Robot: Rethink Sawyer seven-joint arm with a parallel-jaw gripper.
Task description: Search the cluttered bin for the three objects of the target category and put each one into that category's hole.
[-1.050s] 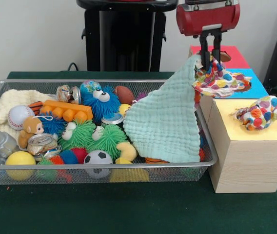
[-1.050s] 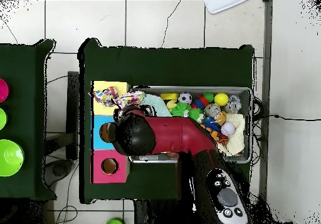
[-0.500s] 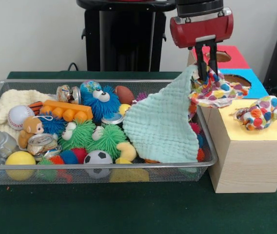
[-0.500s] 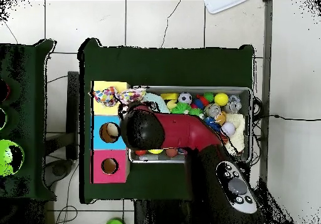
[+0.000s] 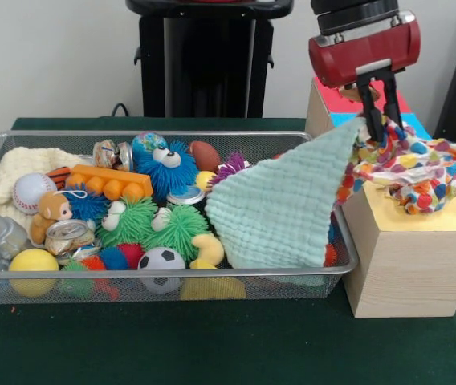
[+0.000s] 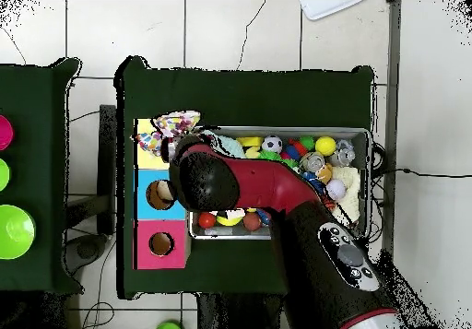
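The arm [image 6: 277,192] is glossy red with black joint sections. A grey control pad with round buttons [image 6: 351,256] sits on a black link. The red, barrel-shaped wrist housing [image 5: 363,50] has silver trim and carries a black pincer [image 5: 379,127] with slim dark prongs.

No legible txt — no labels.

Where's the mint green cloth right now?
In the front view the mint green cloth hangs from the gripper at the bin's right end, draped toward the yellow-topped box.
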